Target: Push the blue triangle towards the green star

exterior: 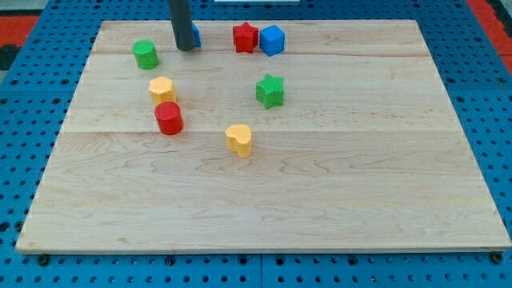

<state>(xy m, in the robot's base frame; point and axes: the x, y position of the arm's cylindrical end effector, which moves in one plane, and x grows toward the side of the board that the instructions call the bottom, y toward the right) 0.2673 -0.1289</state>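
Note:
The blue triangle [196, 35] sits near the view's top, mostly hidden behind my rod; only a sliver of blue shows at the rod's right side. My tip [186, 49] rests on the board just in front and to the left of it, touching or nearly touching. The green star [270, 90] stands to the lower right of the triangle, near the board's middle.
A red star [245, 38] and a blue cube [272, 40] stand right of the triangle, above the green star. A green cylinder [146, 54], a yellow block [162, 89], a red cylinder [169, 118] and a yellow heart-like block [238, 139] lie left and below.

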